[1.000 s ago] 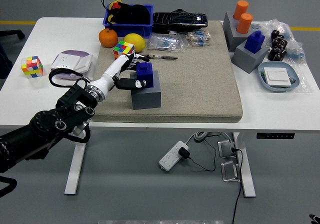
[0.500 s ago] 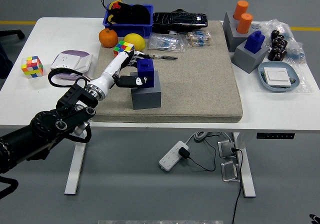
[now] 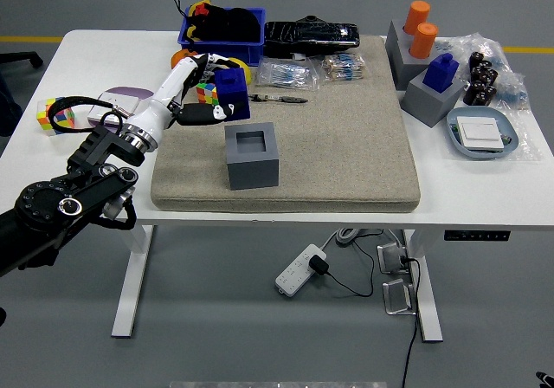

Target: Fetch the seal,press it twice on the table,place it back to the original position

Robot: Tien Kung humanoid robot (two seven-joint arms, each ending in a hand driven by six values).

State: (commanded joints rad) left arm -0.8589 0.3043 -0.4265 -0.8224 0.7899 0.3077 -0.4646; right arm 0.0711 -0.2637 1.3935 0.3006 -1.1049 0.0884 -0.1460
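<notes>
**A:** Where is the blue seal (image 3: pixel 231 94)?

**B:** In the left hand (image 3: pixel 210 93). The fingers are curled around it, gripping it from the left side, and it sits clear above the beige mat (image 3: pixel 346 137), up and to the left of the grey holder block (image 3: pixel 252 155).

**A:** And the holder itself?

**B:** It stands on the mat with its square socket open and showing nothing inside. The seal is apart from it, not touching.

**A:** What lies around the hand?

**B:** Just behind it are an orange (image 3: pixel 180 57), partly hidden by the arm, and a small colour cube (image 3: pixel 206 87), also partly covered. A blue bin (image 3: pixel 220 31) with dark items sits at the far edge of the counter (image 3: pixel 104 50). Another colour cube (image 3: pixel 54 113) lies at the left, beside the forearm.

**A:** The right side?

**B:** A second grey block with a blue seal (image 3: pixel 442 72) in it, a taller block holding two orange cylinders (image 3: pixel 421 18), and a blue tray (image 3: pixel 483 134). Of the right arm only the fingertips show.
</notes>
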